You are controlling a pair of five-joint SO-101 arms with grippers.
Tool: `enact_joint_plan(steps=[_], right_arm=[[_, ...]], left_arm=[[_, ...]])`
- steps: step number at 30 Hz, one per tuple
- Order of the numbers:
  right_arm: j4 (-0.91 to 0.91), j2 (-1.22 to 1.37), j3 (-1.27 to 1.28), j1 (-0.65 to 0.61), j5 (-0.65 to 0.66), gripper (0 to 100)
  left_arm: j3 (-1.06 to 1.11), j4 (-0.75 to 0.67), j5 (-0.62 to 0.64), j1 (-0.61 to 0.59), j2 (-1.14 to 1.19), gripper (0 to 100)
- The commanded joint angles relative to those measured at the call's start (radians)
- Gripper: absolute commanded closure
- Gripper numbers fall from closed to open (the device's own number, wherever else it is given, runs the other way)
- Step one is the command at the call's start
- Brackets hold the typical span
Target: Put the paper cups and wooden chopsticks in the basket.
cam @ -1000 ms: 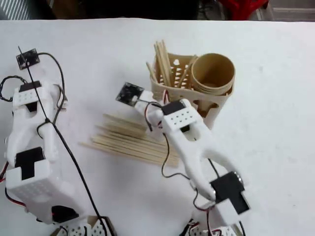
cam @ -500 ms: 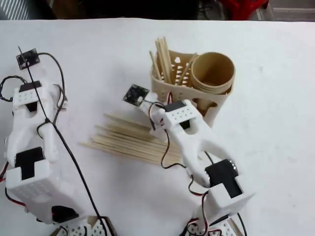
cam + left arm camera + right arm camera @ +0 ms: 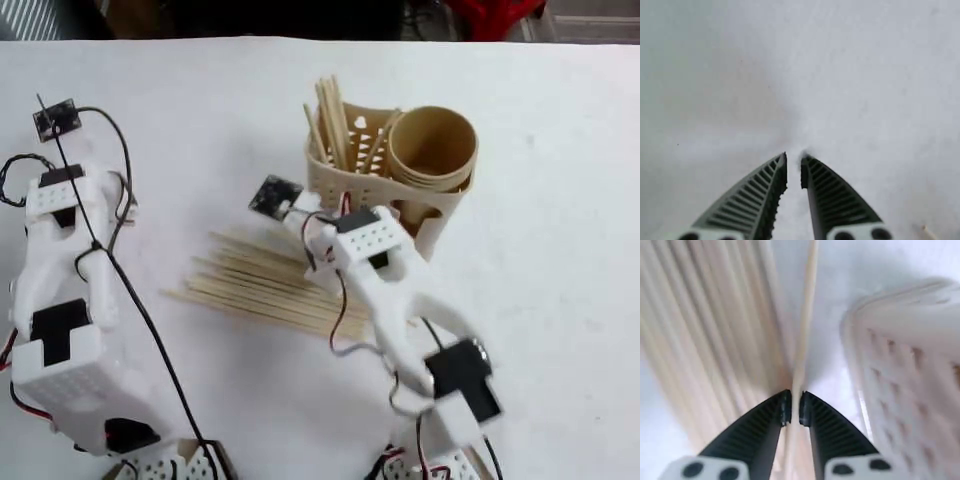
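My right gripper [image 3: 791, 407] has come down beside the basket [image 3: 335, 182], closed on one chopstick [image 3: 807, 315] from the pile [image 3: 260, 285]; many still wait.

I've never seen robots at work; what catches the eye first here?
The tan basket near the table's middle, holding stacked paper cups and upright chopsticks. Beside it lies a loose pile of chopsticks, where the right pincer is closed on a single stick.
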Motion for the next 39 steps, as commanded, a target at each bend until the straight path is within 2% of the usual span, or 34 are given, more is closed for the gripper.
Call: enact_joint_plan(steps=[1,10,13,16,21,31,36,39], right_arm=[[0.033,-0.239,0.077,-0.102,0.002,98.2],[-0.004,-0.766,0.112,-0.219,-0.210,98.2],[-0.134,-0.897,0.048,-0.220,-0.222,98.2],[-0.364,-0.955,0.002,-0.217,-0.215,98.1],[-0.708,-0.891,-0.041,-0.188,-0.213,98.1],[-0.897,-0.581,-0.137,0.027,-0.232,98.1],[-0.966,-0.501,-0.044,0.114,-0.482,98.1],[-0.984,-0.476,0.014,0.150,-0.532,98.1]], left_arm=[[-0.012,-0.006,0.008,0.001,-0.007,93],[-0.012,-0.006,0.008,0.001,-0.007,93],[-0.012,-0.006,0.008,0.001,-0.007,93],[-0.012,-0.006,0.008,0.001,-0.007,93],[-0.012,-0.006,0.008,0.001,-0.007,93],[-0.006,-0.028,0.008,0.001,-0.007,93],[-0.005,-0.034,0.008,0.001,-0.007,93],[-0.005,-0.034,0.008,0.001,-0.007,93]])
